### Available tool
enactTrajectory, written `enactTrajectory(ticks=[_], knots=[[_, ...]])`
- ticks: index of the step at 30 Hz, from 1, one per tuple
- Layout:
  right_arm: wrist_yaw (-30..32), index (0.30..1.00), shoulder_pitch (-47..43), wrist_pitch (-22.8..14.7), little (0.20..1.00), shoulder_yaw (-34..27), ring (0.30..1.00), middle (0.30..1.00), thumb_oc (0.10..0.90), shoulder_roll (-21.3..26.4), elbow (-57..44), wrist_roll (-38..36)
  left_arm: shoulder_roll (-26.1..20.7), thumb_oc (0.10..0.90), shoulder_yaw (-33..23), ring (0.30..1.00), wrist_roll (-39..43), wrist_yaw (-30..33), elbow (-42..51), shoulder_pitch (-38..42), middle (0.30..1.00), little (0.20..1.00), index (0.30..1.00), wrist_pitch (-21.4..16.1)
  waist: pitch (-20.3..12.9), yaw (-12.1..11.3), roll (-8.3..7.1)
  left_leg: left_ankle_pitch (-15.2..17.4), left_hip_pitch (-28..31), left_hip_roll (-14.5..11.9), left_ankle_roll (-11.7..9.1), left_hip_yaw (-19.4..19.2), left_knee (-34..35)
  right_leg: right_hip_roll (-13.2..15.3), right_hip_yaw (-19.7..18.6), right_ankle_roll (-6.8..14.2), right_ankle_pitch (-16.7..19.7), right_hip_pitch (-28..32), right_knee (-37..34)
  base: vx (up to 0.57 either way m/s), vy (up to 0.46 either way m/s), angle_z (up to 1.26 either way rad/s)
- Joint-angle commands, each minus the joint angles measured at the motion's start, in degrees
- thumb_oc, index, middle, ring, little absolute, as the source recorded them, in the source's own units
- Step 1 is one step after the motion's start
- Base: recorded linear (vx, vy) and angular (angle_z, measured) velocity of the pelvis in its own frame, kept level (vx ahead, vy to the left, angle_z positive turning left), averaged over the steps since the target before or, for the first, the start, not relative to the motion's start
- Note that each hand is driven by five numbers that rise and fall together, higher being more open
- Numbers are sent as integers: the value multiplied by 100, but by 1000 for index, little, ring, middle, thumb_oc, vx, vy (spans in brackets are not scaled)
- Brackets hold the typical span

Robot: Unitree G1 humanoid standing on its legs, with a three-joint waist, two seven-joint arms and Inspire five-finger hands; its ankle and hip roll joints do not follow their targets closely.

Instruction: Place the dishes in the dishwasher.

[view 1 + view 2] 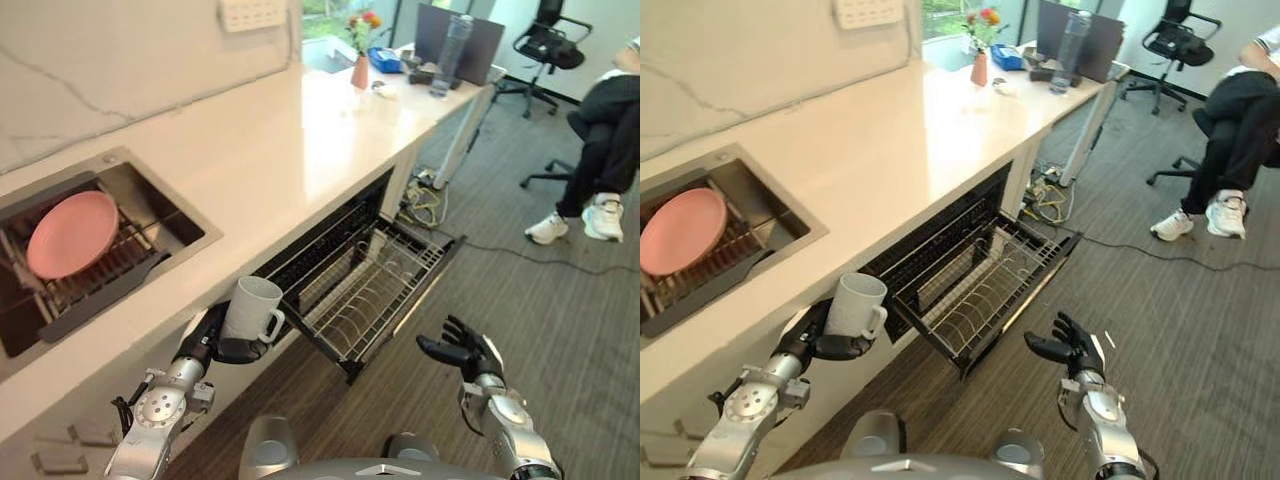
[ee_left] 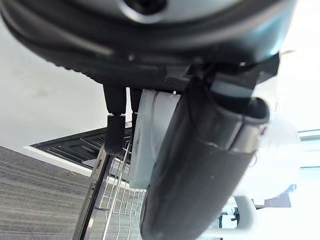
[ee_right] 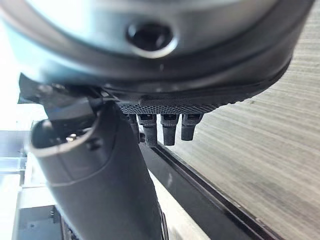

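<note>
Left robot hand (image 1: 235,345) clamped round mug (image 1: 250,308), upright, handle toward rack (image 1: 375,290); carried just off counter (image 1: 300,150) edge, near the pulled-out rack, likely for loading. Right robot hand (image 1: 462,350) loose, fingers spread, empty, beyond rack's outer corner, probably ready to steady. Pink plate (image 1: 72,233) waiting in sink (image 1: 185,215).

A white mug (image 1: 252,308) with a handle stands upright in the left hand (image 1: 222,343), fingers curled round it, just beside the pulled-out wire dishwasher rack (image 1: 372,285) — its tines bare. A pink plate (image 1: 72,233) leans in the sink's drying rack (image 1: 95,270) — well apart from the mug.
</note>
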State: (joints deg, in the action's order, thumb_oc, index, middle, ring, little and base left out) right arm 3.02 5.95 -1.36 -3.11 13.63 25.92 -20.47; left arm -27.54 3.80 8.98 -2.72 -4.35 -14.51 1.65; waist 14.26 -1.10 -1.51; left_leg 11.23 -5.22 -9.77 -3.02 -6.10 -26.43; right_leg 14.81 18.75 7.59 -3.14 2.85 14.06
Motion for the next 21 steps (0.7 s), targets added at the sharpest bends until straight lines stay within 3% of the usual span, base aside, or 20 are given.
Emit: enactTrajectory(ticks=[1,4,6,9,14,21], knots=[[23,900,-404,-619,900,-415,900,900,800,243,-713,-573,-192,400,-14,300,166,243,449,1189,300,300,300,-768,-323,13,227,-51,875,-55,-73,-32,959,364,-120,353,-151,-77,355,24,-3,-17],[-146,900,-400,-663,900,-296,900,900,800,264,-1388,-842,-257,400,106,300,89,271,293,1464,300,300,300,-760,-331,76,208,-45,918,-80,-91,-58,964,316,-184,342,-156,-69,324,16,-21,-14],[-474,900,-399,-691,900,-35,900,900,800,161,-1840,-1525,-273,400,269,300,-6,280,187,1692,300,300,300,-756,-331,89,178,-62,949,-106,-101,-85,991,264,-223,319,-156,-65,264,15,-35,-10],[-963,900,-545,-553,900,803,900,900,800,132,-2403,-2511,-228,400,587,300,-139,318,-64,2147,300,300,300,-705,-339,26,88,-140,1016,-179,-165,-131,1099,167,-247,283,-102,-69,106,6,-82,-15],[-1389,900,-486,-245,900,1368,900,900,800,359,-2786,-2899,-168,400,813,300,-296,323,-194,2536,300,300,300,-713,-351,-44,2,-232,1045,-292,-240,-145,1194,53,-233,252,-85,-23,-56,15,-68,-9],[-1366,900,-394,-168,900,1642,900,900,800,284,-2818,-3375,-16,400,1097,300,-700,465,-27,2826,300,300,300,-714,-380,-105,-56,-342,1031,-394,-363,-53,1309,-62,-77,204,-107,119,-206,38,-55,2]])
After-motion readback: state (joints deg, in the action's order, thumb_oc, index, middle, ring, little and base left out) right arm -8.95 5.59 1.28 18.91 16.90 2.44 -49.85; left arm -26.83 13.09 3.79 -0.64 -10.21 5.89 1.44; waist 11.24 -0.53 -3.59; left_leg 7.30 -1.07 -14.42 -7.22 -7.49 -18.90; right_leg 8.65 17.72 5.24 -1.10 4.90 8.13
